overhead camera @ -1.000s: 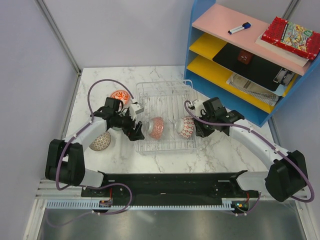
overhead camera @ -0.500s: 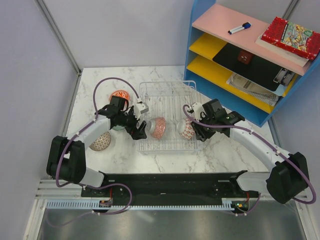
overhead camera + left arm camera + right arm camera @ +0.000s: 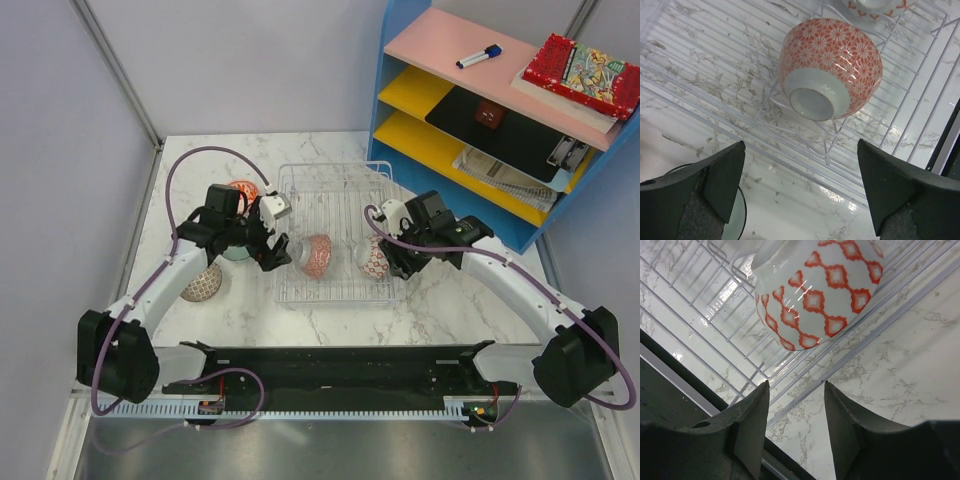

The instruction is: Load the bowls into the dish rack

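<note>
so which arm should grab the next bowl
Left: the open left gripper is near the red-lined bowl and brown bowl left of the dish rack; the right gripper is across it, at the diamond-patterned bowl.

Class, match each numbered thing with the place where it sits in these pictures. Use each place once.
Things
1. blue marker
2. diamond-patterned bowl
3. brown speckled bowl

Places
A. on the table, left of the dish rack
B. on the pink top shelf
C. in the dish rack

Pairs: 1-B, 2-C, 3-A
</note>
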